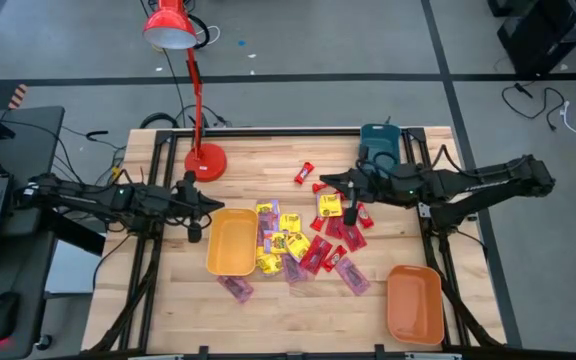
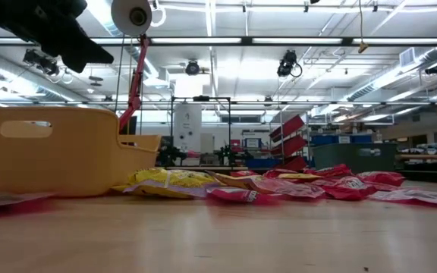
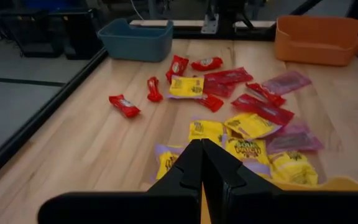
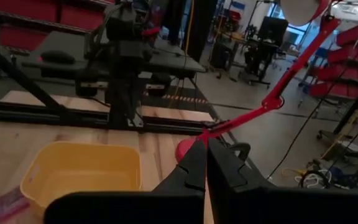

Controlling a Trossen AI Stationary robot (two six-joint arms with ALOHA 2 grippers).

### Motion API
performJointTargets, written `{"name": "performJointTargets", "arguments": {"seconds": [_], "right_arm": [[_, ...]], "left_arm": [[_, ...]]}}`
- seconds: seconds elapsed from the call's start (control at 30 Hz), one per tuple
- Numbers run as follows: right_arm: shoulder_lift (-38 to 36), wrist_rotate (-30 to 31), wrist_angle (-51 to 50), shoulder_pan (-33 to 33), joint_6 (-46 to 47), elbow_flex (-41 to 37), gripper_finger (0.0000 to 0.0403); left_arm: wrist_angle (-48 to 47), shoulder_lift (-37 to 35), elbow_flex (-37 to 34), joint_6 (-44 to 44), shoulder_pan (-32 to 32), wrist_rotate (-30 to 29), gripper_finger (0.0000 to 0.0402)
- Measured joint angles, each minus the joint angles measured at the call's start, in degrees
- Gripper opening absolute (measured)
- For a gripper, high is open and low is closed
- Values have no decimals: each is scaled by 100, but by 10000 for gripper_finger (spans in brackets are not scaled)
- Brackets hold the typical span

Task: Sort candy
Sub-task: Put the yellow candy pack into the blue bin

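Overhead, the candy (image 1: 303, 240) lies heaped at the centre of the frame, overlapping, with two red sweets (image 1: 308, 177) loose above it. A yellow tray (image 1: 230, 241) touches the heap's left edge; an orange tray (image 1: 414, 304) sits lower right, a teal tray (image 1: 379, 142) upper right.

The left gripper (image 1: 194, 232), fingers pressed together and empty, hangs just left of the yellow tray, near the heap. The right gripper (image 1: 350, 213), also closed and empty, hovers over the heap's upper right edge.

Likely risks: the overlapping packets could let a pinch lift two at once, and the arms could crowd each other over the heap.
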Motion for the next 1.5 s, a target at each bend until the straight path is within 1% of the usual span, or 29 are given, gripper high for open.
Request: {"name": "performJointTargets", "arguments": {"seconds": [0.17, 0.33, 0.47, 0.6, 0.97, 1.23, 1.5], "right_arm": [[188, 4, -120, -9, 106, 261, 3], [502, 9, -895, -15, 336, 730, 3], [871, 11, -1546, -83, 485, 1169, 3], [1217, 11, -1905, -190, 674, 1487, 3], [2141, -2, -1957, -381, 1008, 1538, 3], [2935, -44, -2049, -495, 1064, 1538, 3], [3613, -50, -2062, -602, 1062, 1538, 20]], "left_arm": [[-71, 0, 64, 0, 2, -14, 8], [-252, 0, 64, 0, 2, -154, 8], [-278, 0, 64, 3, 2, -157, 8], [-298, 0, 64, 11, 2, -157, 8], [-330, 2, 62, 19, 2, -160, 8], [-330, 2, 60, 20, 2, -160, 8], [-347, 2, 58, 20, 2, -162, 8]]}}
